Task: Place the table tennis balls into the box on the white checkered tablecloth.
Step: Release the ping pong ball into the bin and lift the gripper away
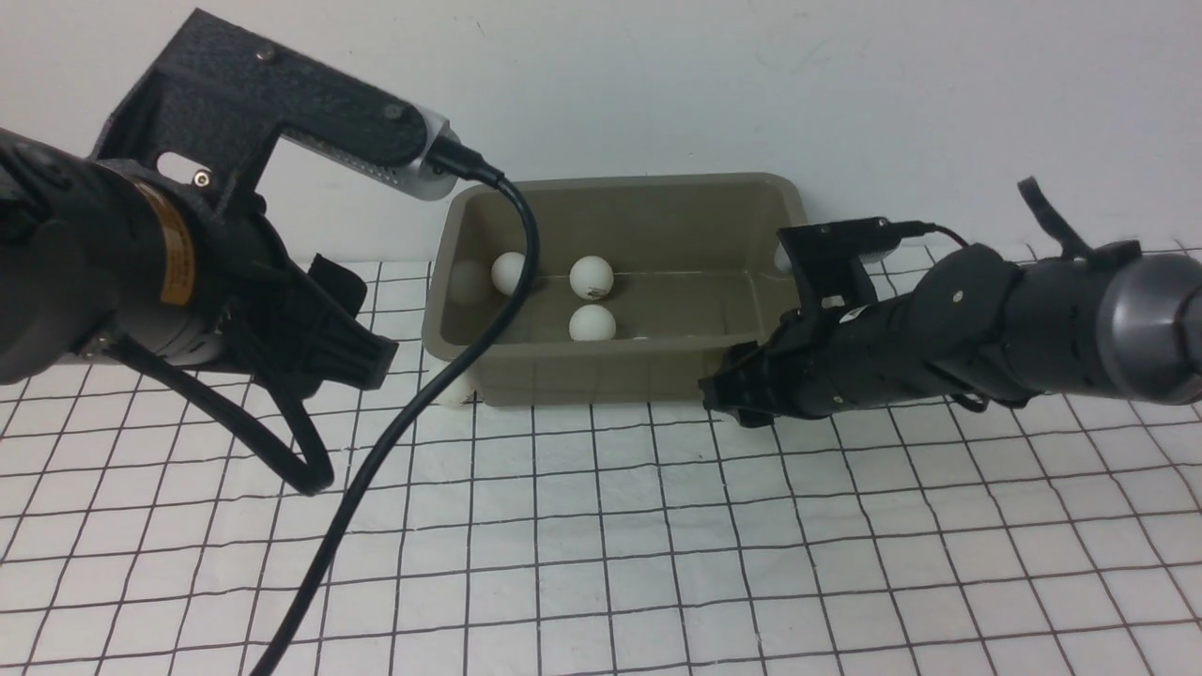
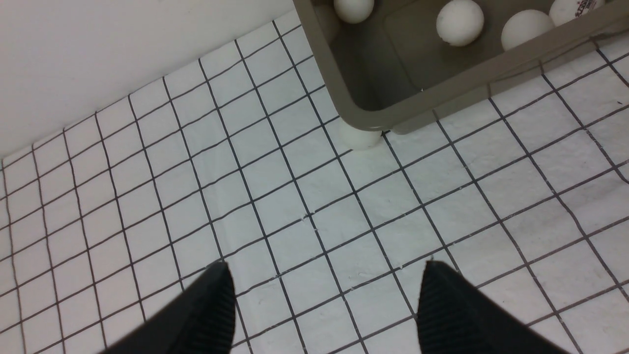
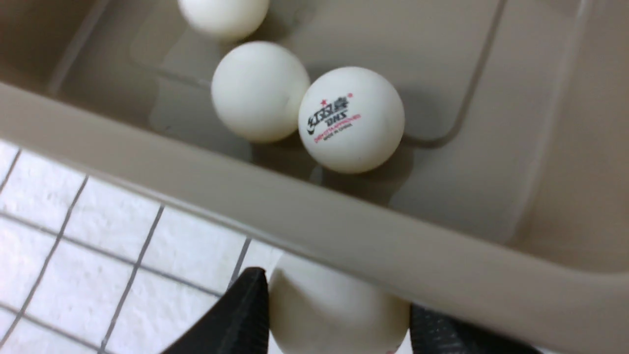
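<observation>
- Right end effector point(image 3: 336, 295) is clamped down on one table tennis ball point(image 3: 334, 319), fingers snug on either side of it. That's the one to watch.
- It sits low, on the outside of the box point(image 3: 344, 221), right up against the near wall. In the right wrist view the flared rim hangs over the top of the held ball, so the ball is basically tucked under the lip.
- Taking the box as a dial in the front view, the right end effector is at about the 5 o'clock corner. The open inside of the box lies toward 12 o'clock from it, up and over that rim. My guess is the next move is lift first, then forward. A straight push would just jam the ball into the wall.
- A ball has no long axis, so grip angle shouldn't matter.
- Several balls in the box point(image 1: 592, 277) are already lying on its floor.
- One loose ball point(image 2: 361, 136) is on the white checkered tablecloth point(image 1: 657, 526), touching the box's 7 o'clock corner.
- Left end effector point(image 2: 324, 295) is spread wide with nothing in it. The loose ball lies ahead of its fingers, well apart, so the left arm is clearly the closer one for that.
</observation>
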Robot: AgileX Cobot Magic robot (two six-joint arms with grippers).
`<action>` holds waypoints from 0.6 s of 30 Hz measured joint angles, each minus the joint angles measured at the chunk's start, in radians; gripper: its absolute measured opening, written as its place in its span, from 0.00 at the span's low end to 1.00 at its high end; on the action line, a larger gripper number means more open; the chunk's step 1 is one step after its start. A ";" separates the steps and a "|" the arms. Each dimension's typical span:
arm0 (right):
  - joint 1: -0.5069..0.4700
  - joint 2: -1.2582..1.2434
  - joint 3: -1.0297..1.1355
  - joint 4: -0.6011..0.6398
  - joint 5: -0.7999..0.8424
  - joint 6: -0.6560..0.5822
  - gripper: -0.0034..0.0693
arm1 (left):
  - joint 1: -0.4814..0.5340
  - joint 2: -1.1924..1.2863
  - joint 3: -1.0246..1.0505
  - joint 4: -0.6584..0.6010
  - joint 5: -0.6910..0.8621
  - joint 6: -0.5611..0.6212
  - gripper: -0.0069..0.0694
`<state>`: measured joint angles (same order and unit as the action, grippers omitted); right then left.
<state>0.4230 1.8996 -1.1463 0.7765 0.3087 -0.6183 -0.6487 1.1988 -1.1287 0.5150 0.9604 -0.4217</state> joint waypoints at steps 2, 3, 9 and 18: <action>0.000 0.000 0.000 -0.007 0.011 0.002 0.51 | 0.000 0.000 0.000 0.001 0.000 0.000 0.68; 0.000 0.000 0.000 -0.012 0.017 0.003 0.51 | 0.000 0.000 0.000 0.001 0.000 0.000 0.68; -0.009 0.000 0.000 -0.024 0.044 0.004 0.51 | 0.000 0.000 0.000 0.003 0.000 0.000 0.68; -0.035 -0.022 0.000 -0.173 0.163 0.084 0.51 | 0.000 0.000 0.000 0.012 0.000 0.000 0.68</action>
<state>0.3880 1.8772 -1.1463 0.6038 0.4717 -0.5343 -0.6487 1.1988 -1.1287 0.5267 0.9604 -0.4219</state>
